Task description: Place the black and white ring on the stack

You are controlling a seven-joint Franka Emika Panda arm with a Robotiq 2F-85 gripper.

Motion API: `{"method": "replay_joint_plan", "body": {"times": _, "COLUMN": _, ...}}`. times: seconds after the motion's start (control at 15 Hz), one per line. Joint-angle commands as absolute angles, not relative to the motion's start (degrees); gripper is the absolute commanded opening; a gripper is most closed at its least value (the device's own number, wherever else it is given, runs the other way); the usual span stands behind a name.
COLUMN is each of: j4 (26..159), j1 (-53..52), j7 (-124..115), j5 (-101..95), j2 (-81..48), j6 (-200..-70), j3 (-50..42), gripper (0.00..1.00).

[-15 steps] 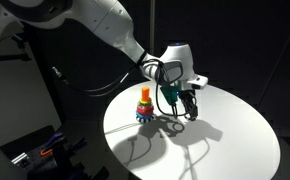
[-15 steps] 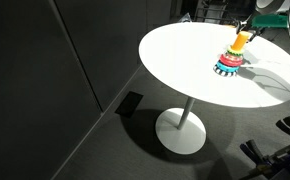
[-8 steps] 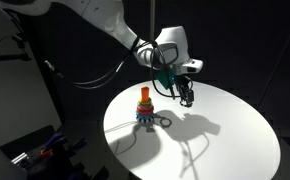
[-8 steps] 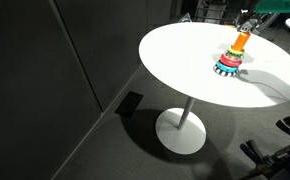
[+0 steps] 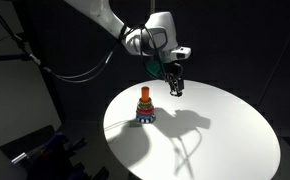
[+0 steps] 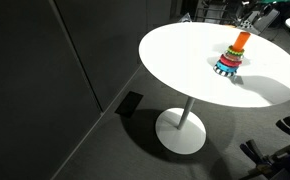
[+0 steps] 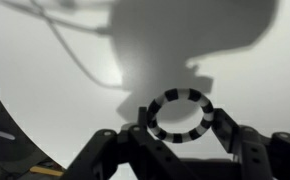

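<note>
In the wrist view the black and white ring sits between my two fingers, which press on its left and right sides; my gripper is shut on it. In an exterior view the gripper hangs in the air above the white round table, up and to the right of the stack. The stack is an orange peg with red and green rings on a bluish base, and it stands near the table's far side in an exterior view. There only a bit of the arm shows at the top right, with the ring visible.
The table stands on a single pedestal foot. Dark curtains surround it. Cables hang from the arm at the left of the table. The arm's shadow falls on the tabletop right of the stack.
The gripper has risen off the table with the ring and shifted slightly toward the stack's side. The stack has not moved.
</note>
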State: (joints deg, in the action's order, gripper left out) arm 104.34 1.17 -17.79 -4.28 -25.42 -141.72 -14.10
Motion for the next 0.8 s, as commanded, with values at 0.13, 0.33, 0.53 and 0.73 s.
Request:
{"method": "replay_joint_plan", "body": {"times": 0.13, "j4": 110.16, "j1": 1.30, "j7": -15.24, "j5": -5.54, "j2": -18.28, "j6": -138.66, "j3": -11.11, "gripper": 0.41}}
{"method": "replay_joint_plan", "body": {"times": 0.33, "j4": 111.97, "j1": 1.24, "j7": -14.61, "j5": -5.44, "j2": -16.10, "j6": -138.01, "j3": -9.75, "gripper": 0.41}}
{"method": "replay_joint_plan", "body": {"times": 0.53, "j4": 113.81, "j1": 1.12, "j7": -14.55, "j5": -5.65, "j2": -13.99, "j6": -138.12, "j3": -8.80, "gripper": 0.41}}
{"method": "replay_joint_plan", "body": {"times": 0.73, "j4": 115.78, "j1": 1.19, "j7": -14.09, "j5": -5.25, "j2": -12.02, "j6": -138.15, "j3": -7.79, "gripper": 0.41}}
